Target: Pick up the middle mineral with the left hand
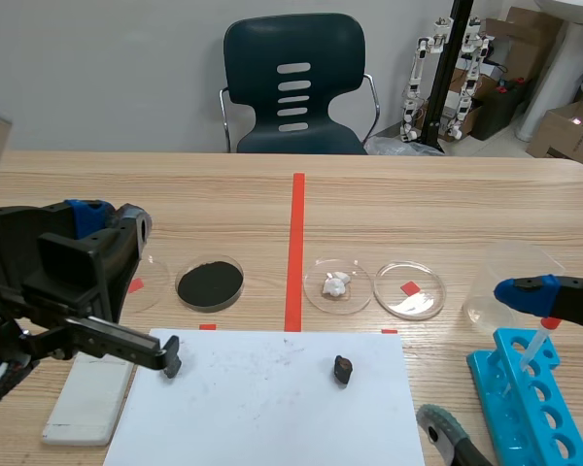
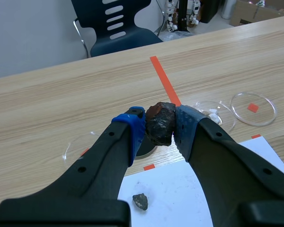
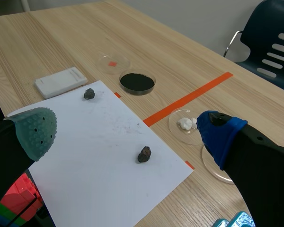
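Note:
Between its blue pads my left gripper is shut on a dark reddish-brown mineral, raised above the table. In the scene view the left arm stands high at the left and hides that stone. Two more dark minerals lie on the white paper: one near its left corner, one toward its right. My right gripper is open with nothing between its fingers, raised at the right near the paper's corner.
Beyond the paper stand a dish of black powder, a dish with white lumps and clear empty dishes. A white block lies left of the paper. A blue tube rack stands at the right. A chair is behind the table.

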Robot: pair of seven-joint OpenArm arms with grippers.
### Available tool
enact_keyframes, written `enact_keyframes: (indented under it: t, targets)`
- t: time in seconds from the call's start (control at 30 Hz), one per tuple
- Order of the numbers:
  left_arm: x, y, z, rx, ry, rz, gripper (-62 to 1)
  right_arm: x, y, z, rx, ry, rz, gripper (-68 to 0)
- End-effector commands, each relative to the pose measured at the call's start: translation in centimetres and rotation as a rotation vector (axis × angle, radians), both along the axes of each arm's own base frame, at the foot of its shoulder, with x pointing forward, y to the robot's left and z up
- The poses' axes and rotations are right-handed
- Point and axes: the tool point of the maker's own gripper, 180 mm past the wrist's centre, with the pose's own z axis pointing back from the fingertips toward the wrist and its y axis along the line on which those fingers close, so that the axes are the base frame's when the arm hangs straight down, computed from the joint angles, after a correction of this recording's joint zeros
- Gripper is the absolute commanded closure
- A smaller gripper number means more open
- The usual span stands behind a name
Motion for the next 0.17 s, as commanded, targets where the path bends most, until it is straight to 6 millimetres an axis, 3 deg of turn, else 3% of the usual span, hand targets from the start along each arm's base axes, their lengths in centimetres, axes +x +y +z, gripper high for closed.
enact_keyframes:
  t: [0.0, 0.13]
  targets:
    - [0.20, -0.04, 0.75, -0.010, -0.030, 0.003, -8.7, 0.30, -0.15, 0.68, 0.013, -0.021, 0.001, -62.1]
    - [0.20, -0.04, 0.75, -0.010, -0.030, 0.003, -8.7, 0.30, -0.15, 0.68, 0.013, -0.021, 0.001, -62.1]
